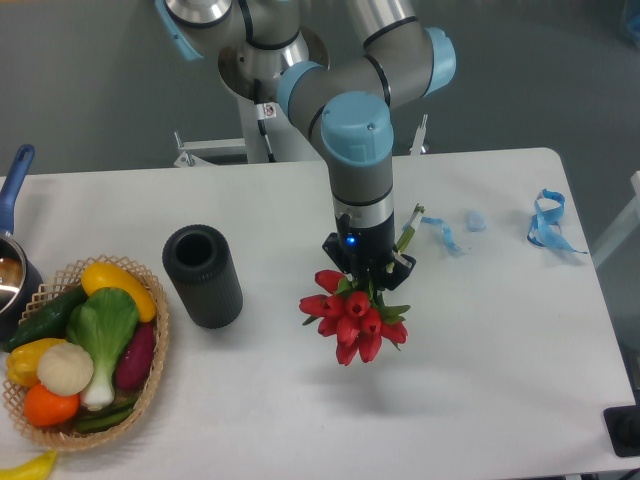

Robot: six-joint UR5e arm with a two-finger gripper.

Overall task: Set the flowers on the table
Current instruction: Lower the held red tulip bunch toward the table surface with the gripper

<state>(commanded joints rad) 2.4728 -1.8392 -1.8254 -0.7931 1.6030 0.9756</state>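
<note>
The tool (368, 272) points straight down from the arm's grey wrist, and its black fingers are pinched on the green stems of the flowers (350, 318). The red buds hang just below the fingers as a tight cluster, heads spilling toward 7 o'clock, with a few green leaves poking out at 3 o'clock and a stem end sticking up at about 1 o'clock beside the wrist. A soft shadow lies on the counter (500, 340) under the bunch; whether the lowest buds touch the surface or hang just above it cannot be told from this view.

At 9 o'clock from the tool, near but apart from the flowers, a black ribbed cylinder (203, 276) stands upright, its open end facing up. Farther out at 8 o'clock, by the counter's left edge, a wicker basket (152, 385) holds colourful vegetables: yellow and orange peppers, a green leafy one, a purple one, a white round one. A blue-handled pot (12, 265) sits just behind the basket, cut off by the picture's edge.

At 2 o'clock, small blue scraps (455, 228) lie on the counter, and well beyond them, near the right edge, a curled blue ribbon (547, 222).
</note>
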